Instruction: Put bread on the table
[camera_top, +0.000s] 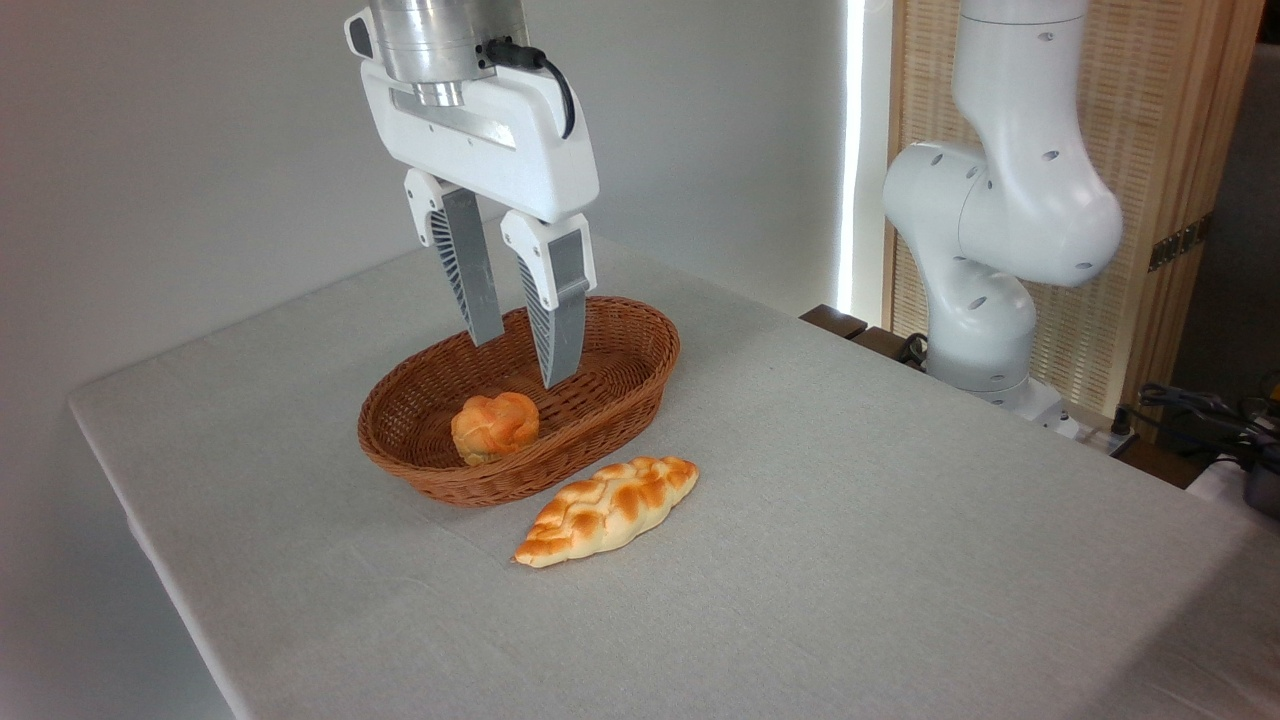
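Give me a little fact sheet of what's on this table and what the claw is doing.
Table: grey-beige cloth-covered table
Basket: brown oval wicker basket, on the table
In basket: small round orange knotted bun
Loaf: long braided cream-and-golden bread, flat on the cloth, in front of the basket
Claw: white two-finger gripper, open, empty, above the basket

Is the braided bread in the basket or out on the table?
Out. The bread lies flat on the table just in front of the basket, and nothing grips it.
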